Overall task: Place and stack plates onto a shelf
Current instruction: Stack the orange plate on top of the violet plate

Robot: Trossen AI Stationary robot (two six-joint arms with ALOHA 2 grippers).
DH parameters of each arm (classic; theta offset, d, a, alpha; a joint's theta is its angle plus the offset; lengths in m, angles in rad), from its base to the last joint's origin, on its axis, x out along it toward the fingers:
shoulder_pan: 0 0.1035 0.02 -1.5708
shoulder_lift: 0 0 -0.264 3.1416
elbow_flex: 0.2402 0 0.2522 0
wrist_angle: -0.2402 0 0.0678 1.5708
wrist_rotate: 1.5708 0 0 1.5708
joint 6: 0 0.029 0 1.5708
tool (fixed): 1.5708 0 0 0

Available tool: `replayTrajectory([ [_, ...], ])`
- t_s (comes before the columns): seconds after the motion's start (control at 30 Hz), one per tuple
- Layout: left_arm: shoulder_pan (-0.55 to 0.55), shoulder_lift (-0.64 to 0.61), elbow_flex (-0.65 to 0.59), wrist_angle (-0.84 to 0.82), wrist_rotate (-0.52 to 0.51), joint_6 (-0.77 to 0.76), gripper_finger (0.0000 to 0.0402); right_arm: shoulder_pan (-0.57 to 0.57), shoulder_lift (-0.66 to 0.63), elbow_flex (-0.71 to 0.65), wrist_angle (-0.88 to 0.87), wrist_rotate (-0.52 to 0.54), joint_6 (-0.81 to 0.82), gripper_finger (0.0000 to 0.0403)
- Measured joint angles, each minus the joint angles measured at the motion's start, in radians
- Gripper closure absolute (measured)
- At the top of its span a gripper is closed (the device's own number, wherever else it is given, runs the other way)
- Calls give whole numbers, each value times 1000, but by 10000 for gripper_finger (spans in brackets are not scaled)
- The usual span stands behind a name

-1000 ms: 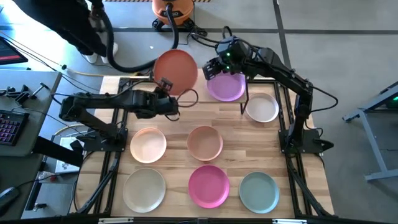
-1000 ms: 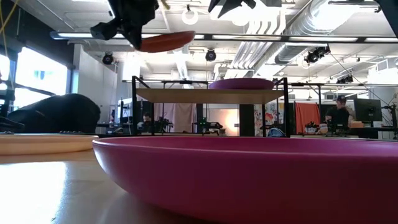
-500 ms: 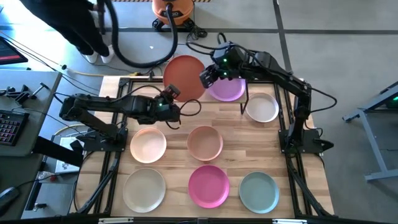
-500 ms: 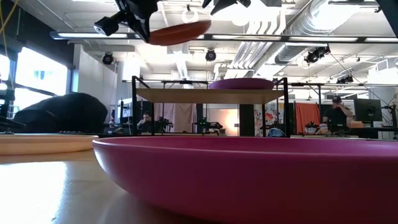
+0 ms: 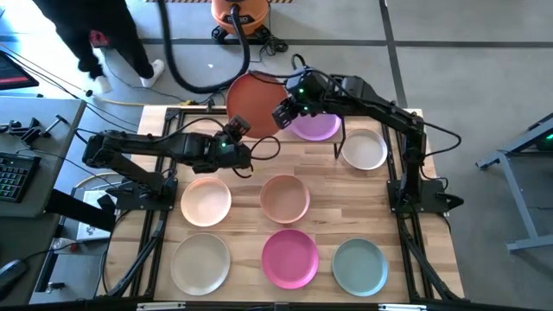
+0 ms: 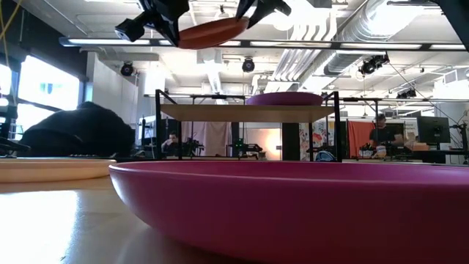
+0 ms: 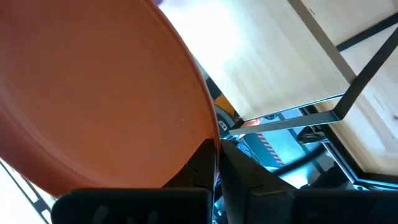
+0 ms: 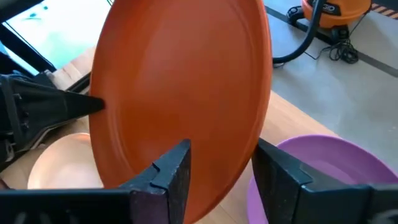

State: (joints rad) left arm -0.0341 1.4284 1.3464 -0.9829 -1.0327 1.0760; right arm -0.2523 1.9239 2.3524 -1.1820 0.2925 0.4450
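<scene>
My left gripper (image 5: 235, 130) is shut on the terracotta plate (image 5: 255, 102), held high above the shelf (image 6: 220, 112) near the table's far edge. My right gripper (image 5: 281, 111) is open at the plate's opposite rim. In the right wrist view its fingers (image 8: 171, 174) stand on either side of that rim (image 8: 239, 168); I cannot tell whether they touch it. The purple plate (image 5: 318, 126) rests on the shelf's right half. The white plate (image 5: 363, 149) lies on the table beside the shelf. My left gripper (image 7: 217, 152) pinches the terracotta plate's rim (image 7: 210, 134) between its two fingers, on the side toward the table's left. The fingers come roughly level from the left. The plate is lifted clear, slightly tilted, above the shelf (image 7: 273, 56).
Cream (image 5: 206, 200), tan-pink (image 5: 285, 197), pale beige (image 5: 200, 263), magenta (image 5: 290, 257) and pale teal (image 5: 359, 265) plates lie flat on the tabletop nearer me. The shelf's left half is bare in the low view. A person (image 5: 86, 34) stands beyond the far left corner.
My left gripper has carried the terracotta plate up and toward the table's right, above the shelf. My right gripper has moved left from over the purple plate to the terracotta plate's right rim. The person beyond the table has walked left.
</scene>
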Motion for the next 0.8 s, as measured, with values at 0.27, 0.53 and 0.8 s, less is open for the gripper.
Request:
replayTrajectory([
  [0.27, 1, 0, 0, -1, 0, -1, 401, -1, 0, 0, -4, 14, 28, 342],
  [0.53, 0, 0, 0, 3, 7, -34, 391, -4, 0, 0, -3, 22, 74, 391],
  [0.8, 1, 0, 0, 7, 12, -135, 343, -5, 0, 0, -4, 19, 97, 400],
])
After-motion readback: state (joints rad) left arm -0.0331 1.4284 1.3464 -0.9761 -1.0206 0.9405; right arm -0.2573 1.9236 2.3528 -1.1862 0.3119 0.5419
